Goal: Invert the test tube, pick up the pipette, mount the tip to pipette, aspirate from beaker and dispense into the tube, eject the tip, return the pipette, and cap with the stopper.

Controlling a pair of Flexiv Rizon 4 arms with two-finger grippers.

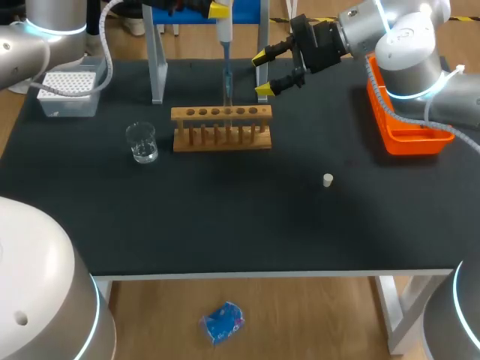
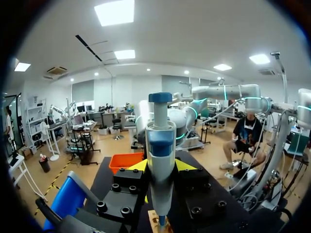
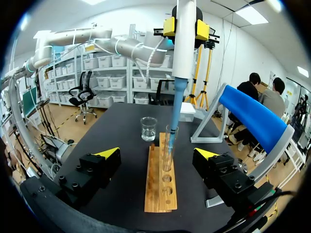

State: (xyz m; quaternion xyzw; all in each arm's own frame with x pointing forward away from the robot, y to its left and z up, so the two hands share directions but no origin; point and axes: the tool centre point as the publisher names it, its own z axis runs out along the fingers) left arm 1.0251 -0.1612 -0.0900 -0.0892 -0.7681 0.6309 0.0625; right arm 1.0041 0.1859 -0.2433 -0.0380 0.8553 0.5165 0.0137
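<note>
Wooden rack [image 1: 221, 129] stands across the middle of the black table [image 1: 225, 232], with a glass tube [image 3: 168, 148] upright in one of its holes. The left gripper [image 2: 160, 166] is clamped on the pipette [image 2: 160, 145] and holds it upright over the rack. The blue tip [image 3: 176, 109] reaches down into the tube's mouth. The right gripper [image 3: 157, 154] hangs near the rack's right end, on its far side in the head view, with its fingers spread wide and nothing between them. A beaker [image 1: 142, 142] with a little clear liquid sits just left of the rack. The white stopper [image 1: 328, 180] lies alone, well apart from the rack at its front right. A tip box [image 1: 67, 91] sits far left, an orange bin [image 1: 409, 135] far right.
</note>
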